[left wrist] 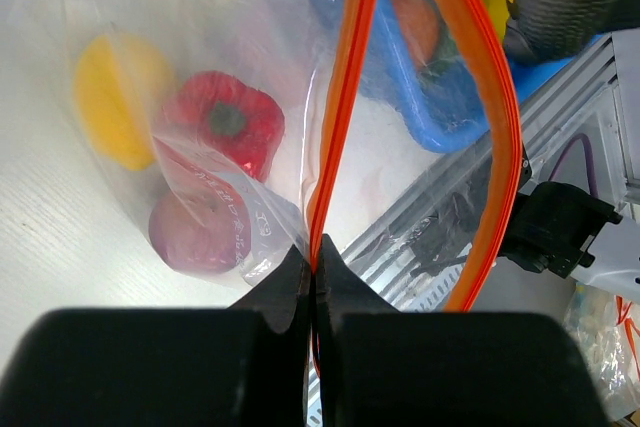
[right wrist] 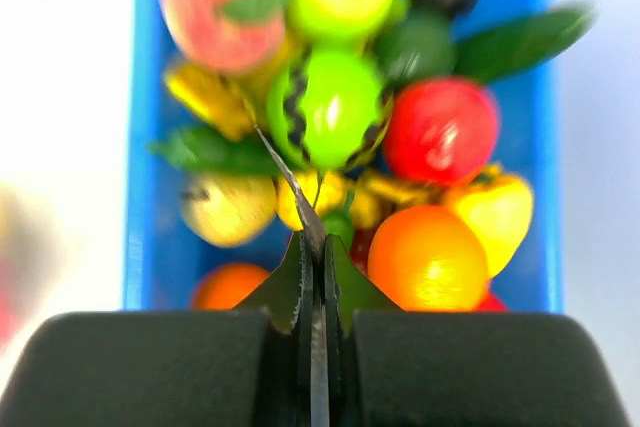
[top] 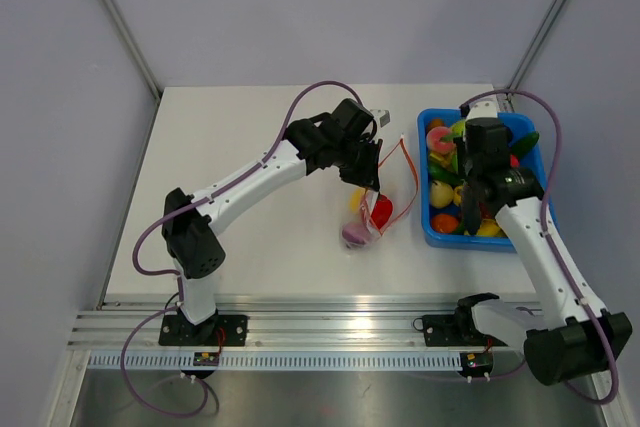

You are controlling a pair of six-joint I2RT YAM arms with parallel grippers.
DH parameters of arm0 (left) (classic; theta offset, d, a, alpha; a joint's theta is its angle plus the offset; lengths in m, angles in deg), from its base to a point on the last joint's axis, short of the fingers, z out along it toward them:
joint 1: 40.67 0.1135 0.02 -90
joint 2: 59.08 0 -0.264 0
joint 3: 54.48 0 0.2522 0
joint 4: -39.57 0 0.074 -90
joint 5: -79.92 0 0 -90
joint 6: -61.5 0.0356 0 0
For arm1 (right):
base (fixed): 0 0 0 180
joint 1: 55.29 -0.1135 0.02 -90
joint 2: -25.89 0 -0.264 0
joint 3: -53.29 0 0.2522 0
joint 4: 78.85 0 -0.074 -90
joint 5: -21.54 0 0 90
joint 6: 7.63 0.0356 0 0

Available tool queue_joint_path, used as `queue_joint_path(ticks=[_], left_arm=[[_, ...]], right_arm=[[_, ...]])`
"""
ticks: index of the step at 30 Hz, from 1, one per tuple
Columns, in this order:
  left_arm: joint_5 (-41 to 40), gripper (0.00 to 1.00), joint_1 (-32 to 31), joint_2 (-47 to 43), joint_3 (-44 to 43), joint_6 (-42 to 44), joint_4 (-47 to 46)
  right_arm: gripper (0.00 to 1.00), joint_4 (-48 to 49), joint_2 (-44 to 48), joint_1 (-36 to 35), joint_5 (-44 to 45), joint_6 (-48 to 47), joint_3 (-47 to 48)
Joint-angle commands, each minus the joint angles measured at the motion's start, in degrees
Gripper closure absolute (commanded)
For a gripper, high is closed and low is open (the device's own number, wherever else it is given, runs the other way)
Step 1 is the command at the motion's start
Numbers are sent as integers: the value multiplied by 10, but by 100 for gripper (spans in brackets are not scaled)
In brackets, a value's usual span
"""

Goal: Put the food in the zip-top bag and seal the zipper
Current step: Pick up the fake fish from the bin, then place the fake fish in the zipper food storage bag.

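My left gripper (left wrist: 314, 257) is shut on the orange-red zipper (left wrist: 340, 97) at the mouth of the zip-top bag (top: 375, 209), holding it up above the table. The mouth gapes open to the right. Inside the bag lie a red pepper (left wrist: 225, 127), a yellow piece (left wrist: 110, 97) and a purple piece (left wrist: 195, 232). My right gripper (right wrist: 317, 247) is high over the blue bin (right wrist: 140, 197) of food. Its jaws are shut on a thin flat grey thing that runs up beside a green striped fruit (right wrist: 335, 107). An orange (right wrist: 430, 257) and a red fruit (right wrist: 440, 132) lie close by.
The blue bin (top: 432, 237) stands at the table's right side, just right of the hanging bag. It holds several more toy fruits (top: 440, 142). The aluminium rail (top: 330, 332) runs along the near edge.
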Motion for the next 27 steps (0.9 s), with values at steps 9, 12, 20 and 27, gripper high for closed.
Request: queue_joint_path(ticks=[9, 12, 20, 27], left_arm=[[0, 100, 8, -7, -50, -10, -9], [-5, 100, 10, 4, -65, -20, -3], [-29, 100, 11, 6, -79, -31, 7], [-27, 100, 11, 7, -80, -31, 8]], right_arm=[[100, -139, 48, 3, 1, 240, 251], [100, -126, 66, 3, -51, 335, 270], [100, -17, 118, 3, -123, 506, 194], [100, 36, 127, 2, -135, 561, 137]])
